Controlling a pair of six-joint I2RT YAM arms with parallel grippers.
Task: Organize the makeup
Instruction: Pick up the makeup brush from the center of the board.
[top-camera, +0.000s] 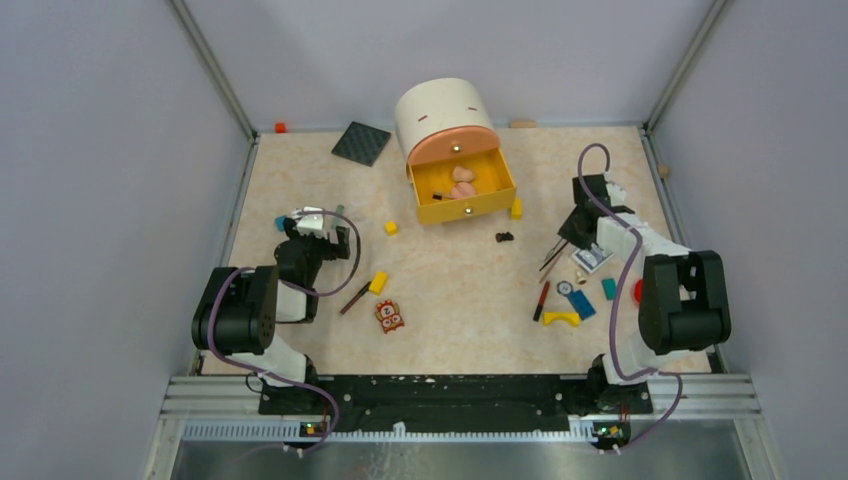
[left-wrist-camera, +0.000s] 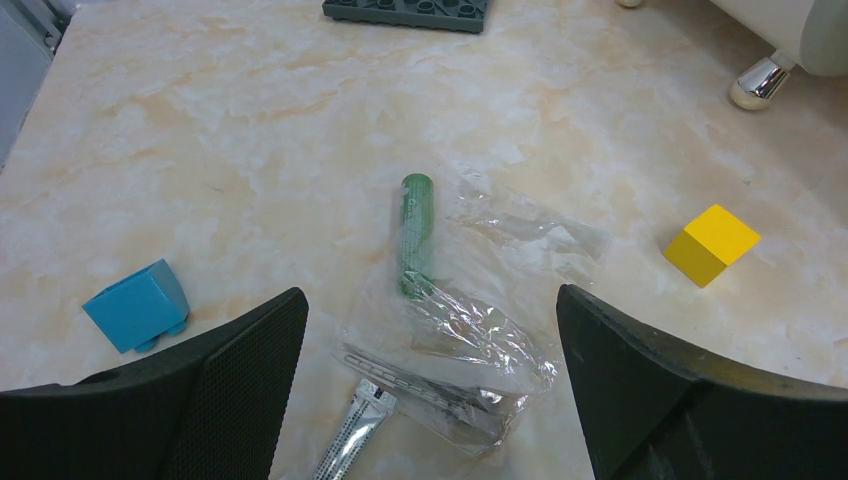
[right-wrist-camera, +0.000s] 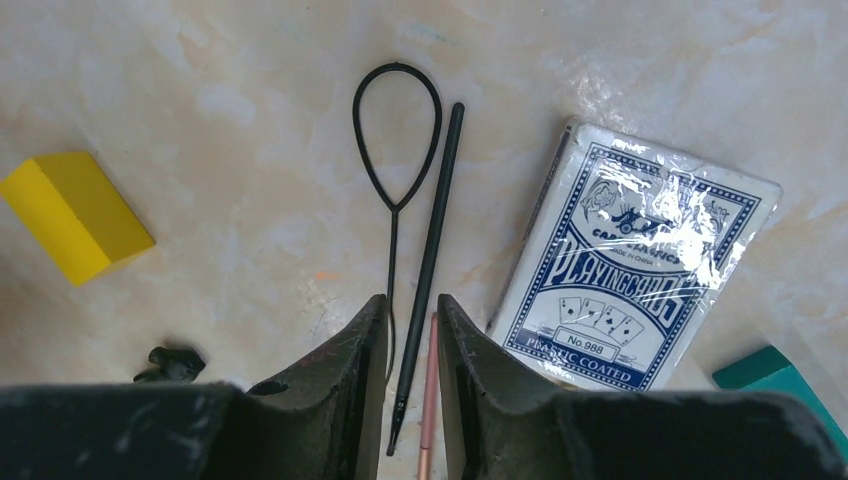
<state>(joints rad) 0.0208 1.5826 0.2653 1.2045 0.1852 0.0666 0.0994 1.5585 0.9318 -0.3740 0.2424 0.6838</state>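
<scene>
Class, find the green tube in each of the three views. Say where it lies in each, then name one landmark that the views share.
Top external: the green tube is small, on the left of the table, between the blue block and the yellow cube.
Left wrist: centre of the picture, just ahead of the left gripper.
Right wrist: not in it.
Landmark: the yellow cube, right of the tube in both the top and left wrist views.

Stick lies between wire loop and card pack; tube seemingly partly under wrapper.
</scene>
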